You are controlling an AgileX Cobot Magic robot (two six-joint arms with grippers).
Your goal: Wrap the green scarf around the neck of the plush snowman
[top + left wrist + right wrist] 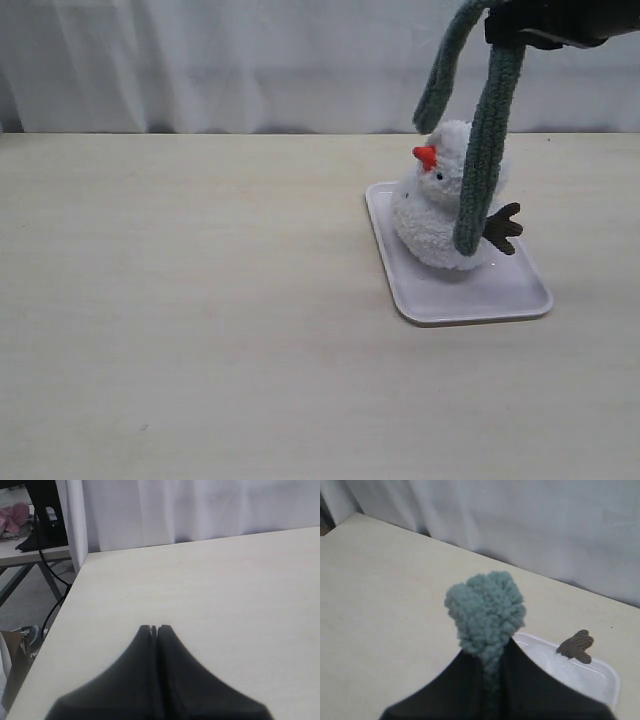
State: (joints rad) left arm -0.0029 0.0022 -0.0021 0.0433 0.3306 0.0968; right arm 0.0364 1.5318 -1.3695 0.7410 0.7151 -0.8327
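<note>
The green scarf [487, 150], at the upper right of the exterior frame, is a dull grey-green ribbed knit, matt and woolly. In the right wrist view its bunched end looks nubbly and loose-fibred. The plush snowman [432, 205] is fluffy white pile, curly and rough. Its twig arm [503, 227] is brown ribbed corduroy, and its orange nose [425, 157] is too small to tell the fabric. The white tray [470, 295] looks like smooth plastic, slightly glossy at the rim. The counter [200, 300] is pale and matt with a fine wood-like grain. The curtain [250, 60] across the top is white cloth in soft folds. The left hand [153, 628] and right hand [492, 652] are smooth, matt black.
</note>
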